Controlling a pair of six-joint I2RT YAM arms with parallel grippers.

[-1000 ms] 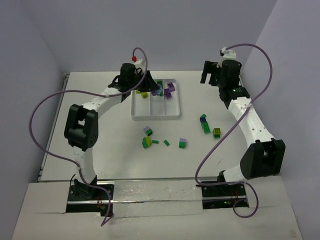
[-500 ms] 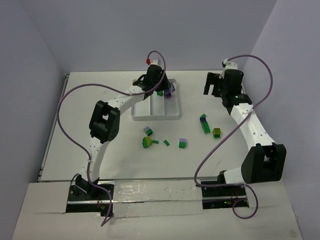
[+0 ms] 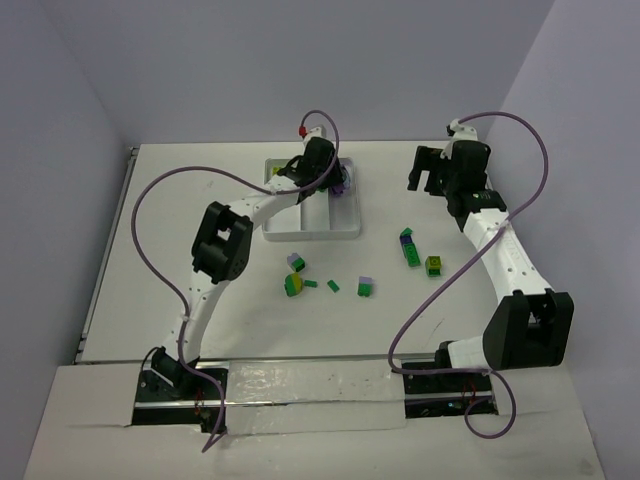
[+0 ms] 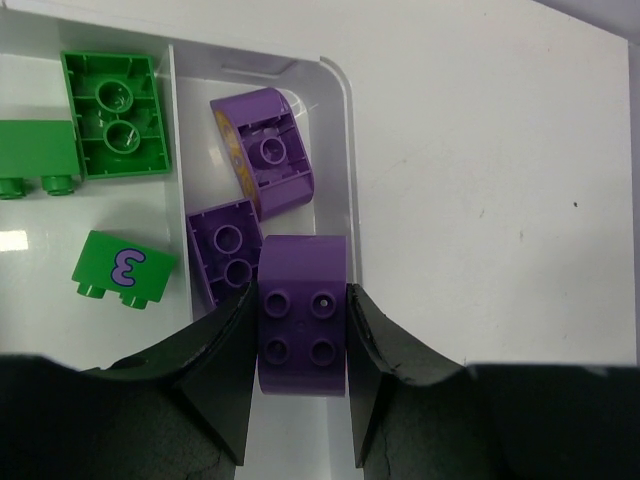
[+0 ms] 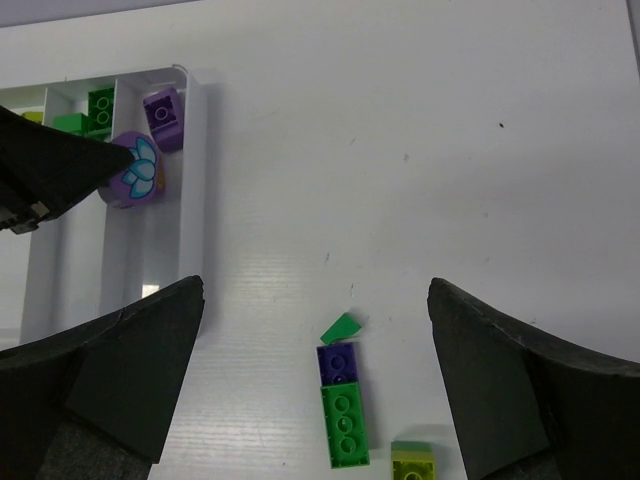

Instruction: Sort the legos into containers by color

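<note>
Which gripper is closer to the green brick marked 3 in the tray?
Left. The left gripper holds a purple brick one compartment right of the green brick. The right gripper is open, beyond the tray's right side.

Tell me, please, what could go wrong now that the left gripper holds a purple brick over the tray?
1. The left gripper holds the purple brick right at the tray's outer rim; released here, it may catch the rim and tumble onto the table.
2. It may land on the loose purple piece beside it and bounce over the divider toward the green bricks.
</note>
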